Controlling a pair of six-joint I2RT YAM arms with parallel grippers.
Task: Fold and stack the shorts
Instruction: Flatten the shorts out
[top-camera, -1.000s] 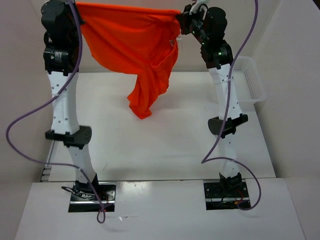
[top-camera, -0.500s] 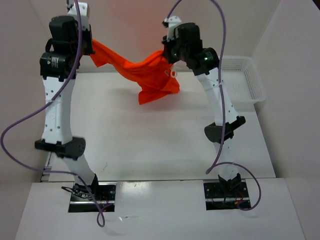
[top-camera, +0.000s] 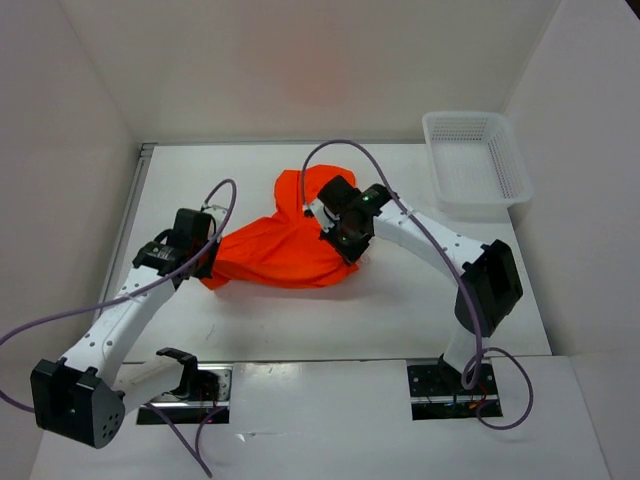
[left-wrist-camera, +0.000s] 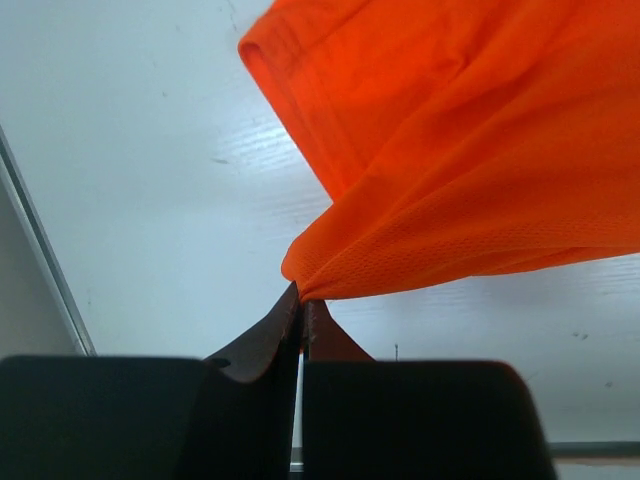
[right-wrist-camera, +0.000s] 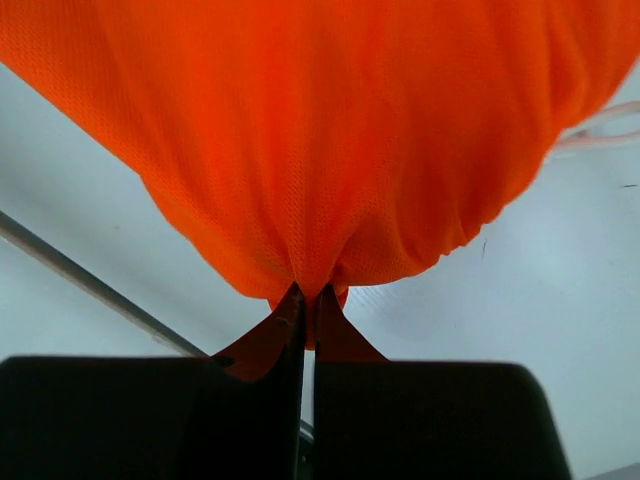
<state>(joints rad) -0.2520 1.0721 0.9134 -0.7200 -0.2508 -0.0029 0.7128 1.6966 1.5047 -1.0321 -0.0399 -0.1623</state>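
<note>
Nearest the arm bases, the left gripper sits low over the table at about 8 o'clock of the cloth. In its wrist view the fingertips are pressed together on a small pinch of the shorts, and a hemmed corner lies loose on the table toward 11 o'clock. The bite takes only the very edge of the mesh, so a sideways tug could pull the fabric out of it.

Further in, the shorts lie as a bunched orange heap in the middle of the table, with a lobe humped up toward 12 o'clock. They are not spread flat. Letting go now would likely leave creases, and any fold made over them would come out crooked.

The right gripper is at the heap's 3 o'clock side. Its fingers are clamped on a gathered tuck of cloth. I cannot tell how many layers it holds, and an uneven grab would skew the spread. A thin pale cord, probably the drawstring, trails at 2 o'clock and could end up trapped under a fold. If one arm pulls harder than the other, the heap will drag across the table rather than open.

Farthest off, the white basket stands at 2 o'clock, well apart from the shorts and out of the way.
</note>
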